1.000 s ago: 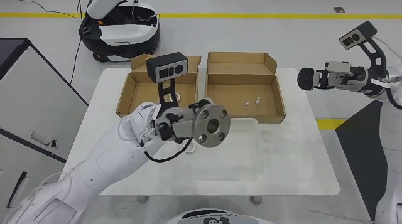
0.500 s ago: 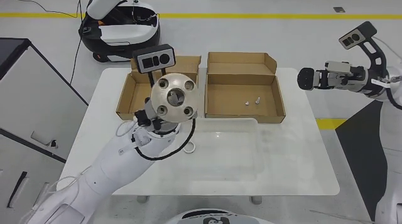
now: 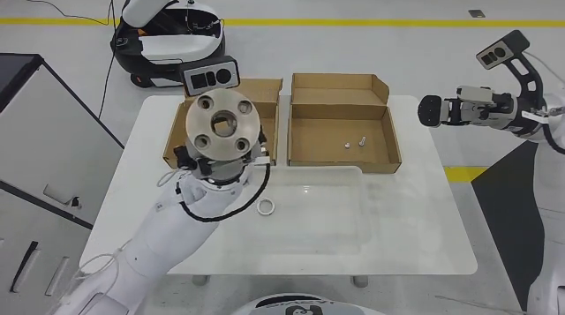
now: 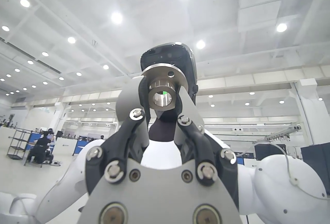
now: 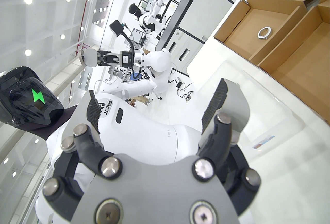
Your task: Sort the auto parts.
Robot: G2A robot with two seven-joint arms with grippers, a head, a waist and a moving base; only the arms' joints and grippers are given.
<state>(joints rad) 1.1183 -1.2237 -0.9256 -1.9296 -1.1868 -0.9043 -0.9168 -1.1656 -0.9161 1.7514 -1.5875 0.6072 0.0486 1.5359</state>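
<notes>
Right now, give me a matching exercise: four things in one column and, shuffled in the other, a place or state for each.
Things:
1 metal flange
2 screws
3 clear tray
4 right gripper

Places or states:
A open, holding nothing
B flat on the table
C clamped in the left gripper, raised above the table
D inside the right-hand cardboard box

Pairs: 1-C; 2-D; 3-B; 4-A
</notes>
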